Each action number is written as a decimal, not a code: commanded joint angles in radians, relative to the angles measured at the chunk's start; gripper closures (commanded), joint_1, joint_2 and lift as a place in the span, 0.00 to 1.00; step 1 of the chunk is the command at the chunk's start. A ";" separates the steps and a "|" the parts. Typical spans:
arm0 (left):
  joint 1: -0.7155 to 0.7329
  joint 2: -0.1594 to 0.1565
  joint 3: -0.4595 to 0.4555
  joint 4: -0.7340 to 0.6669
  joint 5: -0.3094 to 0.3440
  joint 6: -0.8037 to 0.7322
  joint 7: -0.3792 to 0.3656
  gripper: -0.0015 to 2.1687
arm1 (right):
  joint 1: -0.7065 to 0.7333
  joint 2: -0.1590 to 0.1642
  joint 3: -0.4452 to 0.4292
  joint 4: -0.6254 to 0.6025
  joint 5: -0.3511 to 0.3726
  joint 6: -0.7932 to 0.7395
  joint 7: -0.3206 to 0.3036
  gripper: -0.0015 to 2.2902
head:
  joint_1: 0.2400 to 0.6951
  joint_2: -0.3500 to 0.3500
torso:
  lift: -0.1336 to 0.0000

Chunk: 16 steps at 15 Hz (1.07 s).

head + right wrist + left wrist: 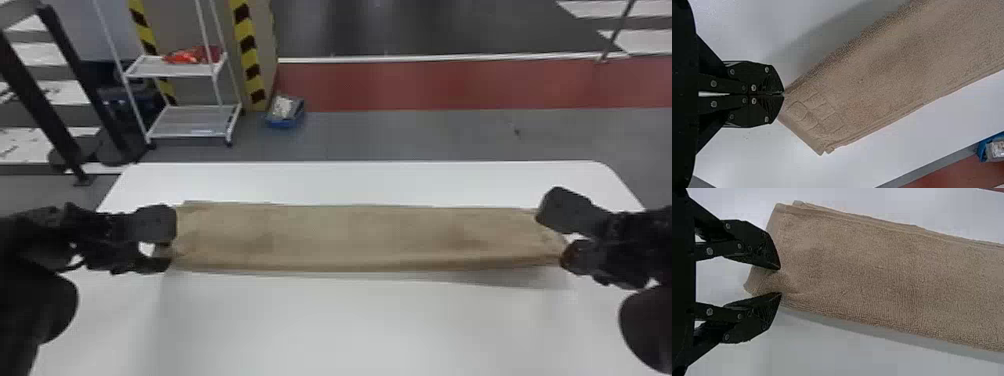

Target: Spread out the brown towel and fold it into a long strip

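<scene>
Brown towel (pixel 350 237) stretched strip-long across the table (pixel 350 325), my left claw (pixel 780 281) slightly parted around its near left corner (pixel 785 281), my right claw (pixel 783 94) clamped at near right, and it's the final fold, I reckon: settle that side flat, then release!

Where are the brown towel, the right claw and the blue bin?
Brown towel (pixel 360 237): head view, middle of the folded strip.
Right claw (pixel 783 94): right wrist view, midway between its fingertips.
Blue bin (pixel 284 123): head view, its near side.
</scene>
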State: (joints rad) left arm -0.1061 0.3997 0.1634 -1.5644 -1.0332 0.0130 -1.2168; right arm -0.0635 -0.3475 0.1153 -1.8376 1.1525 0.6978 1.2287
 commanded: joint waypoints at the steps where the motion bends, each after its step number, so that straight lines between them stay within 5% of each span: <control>1: 0.008 0.007 0.016 -0.022 -0.001 0.002 -0.012 0.62 | 0.004 -0.001 -0.008 -0.006 -0.002 0.001 0.006 0.66 | 1.00 0.60 | 0.08; 11: 0.299 -0.016 0.156 -0.293 0.013 0.005 -0.096 0.62 | 0.152 -0.047 -0.117 -0.144 -0.042 -0.063 0.049 0.66 | 1.00 0.61 | 0.08; 16: 0.342 -0.038 0.183 -0.321 0.028 0.011 -0.029 0.61 | 0.157 -0.041 -0.124 -0.143 -0.048 -0.079 0.052 0.61 | 1.00 0.61 | 0.08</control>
State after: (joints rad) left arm 0.2303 0.3685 0.3454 -1.8821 -1.0099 0.0205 -1.2656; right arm 0.0937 -0.3917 -0.0117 -1.9790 1.1047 0.6166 1.2775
